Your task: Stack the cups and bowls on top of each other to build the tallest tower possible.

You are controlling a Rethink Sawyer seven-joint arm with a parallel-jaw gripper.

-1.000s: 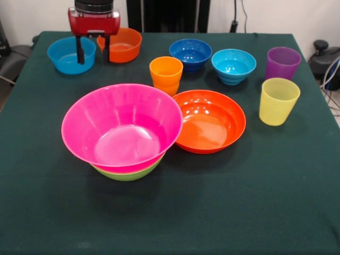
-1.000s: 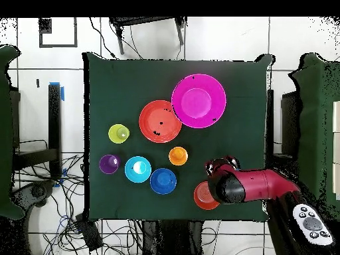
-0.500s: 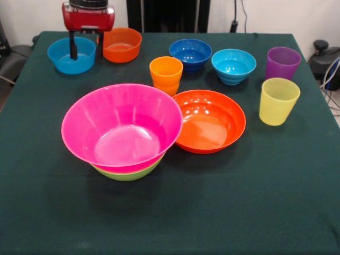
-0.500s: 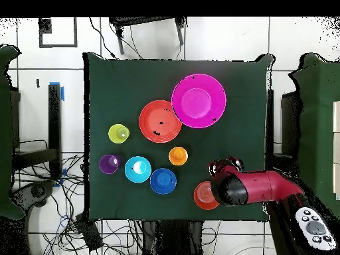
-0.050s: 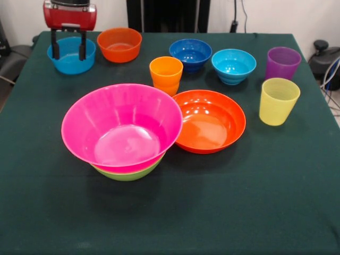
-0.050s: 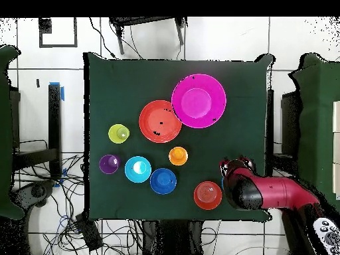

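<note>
Hanging open, tool (image 5: pixel 68 49) straddles small blue bowl's (image 5: pixel 71 55) middle.

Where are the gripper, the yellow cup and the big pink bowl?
gripper (image 5: pixel 68 49): front view, midway between its fingertips.
yellow cup (image 5: pixel 278 103): front view, on its side wall.
big pink bowl (image 5: pixel 121 144): front view, on its inner floor.

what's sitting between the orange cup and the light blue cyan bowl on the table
The dark blue bowl sits between the orange cup and the cyan bowl, set slightly off their line; the overhead view shows it best.
</note>
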